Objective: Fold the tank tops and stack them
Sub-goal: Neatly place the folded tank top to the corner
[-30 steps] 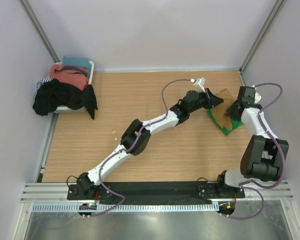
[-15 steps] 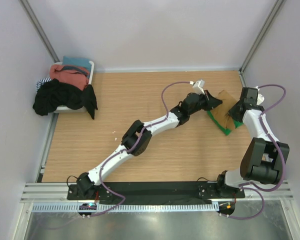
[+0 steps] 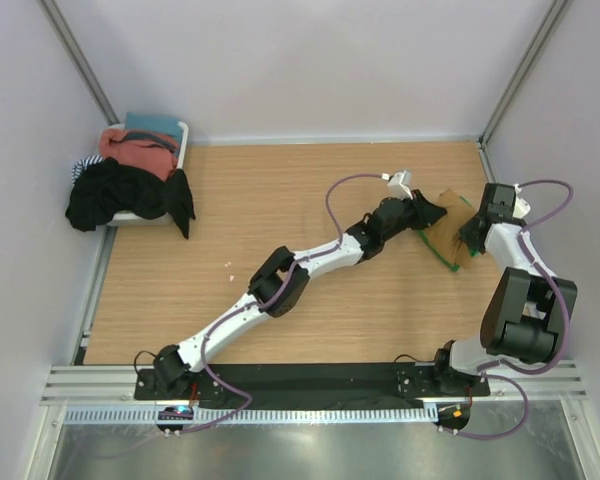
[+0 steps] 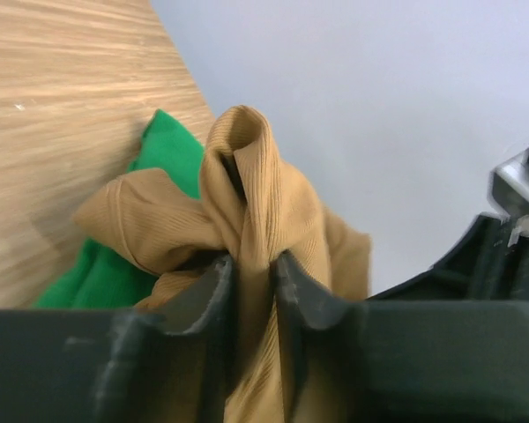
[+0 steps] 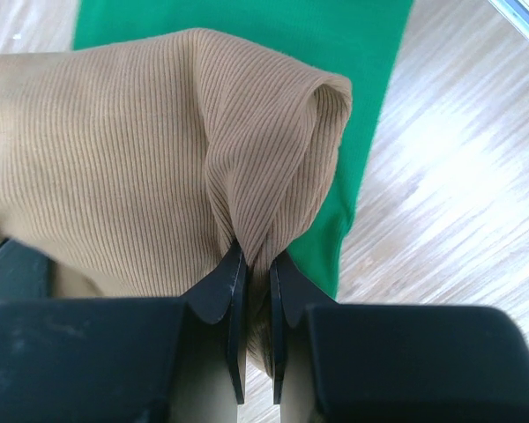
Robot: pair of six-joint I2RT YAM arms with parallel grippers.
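Note:
The tan tank top (image 3: pixel 446 230) is bunched between my two grippers at the table's far right, lying over the green tank top (image 3: pixel 439 253), which shows only as a thin edge. My left gripper (image 3: pixel 430 212) is starting to open around a raised fold of the tan tank top (image 4: pixel 247 176), with the ribbed cloth still between its fingers (image 4: pixel 213 282). The green tank top (image 4: pixel 172 150) lies underneath on the wood. On the opposite edge, my right gripper (image 5: pixel 256 257) is shut on a fold of the tan tank top (image 5: pixel 115 150), above the green tank top (image 5: pixel 370 53).
A white basket (image 3: pixel 184 135) at the back left holds a heap of clothes, and a black garment (image 3: pixel 120 195) spills over its front. The right wall and a metal post (image 3: pixel 500 100) stand close to both grippers.
Both grippers have shifted slightly right and nearer with the tan top. It now covers most of the green top. The left arm has lowered its gripper.

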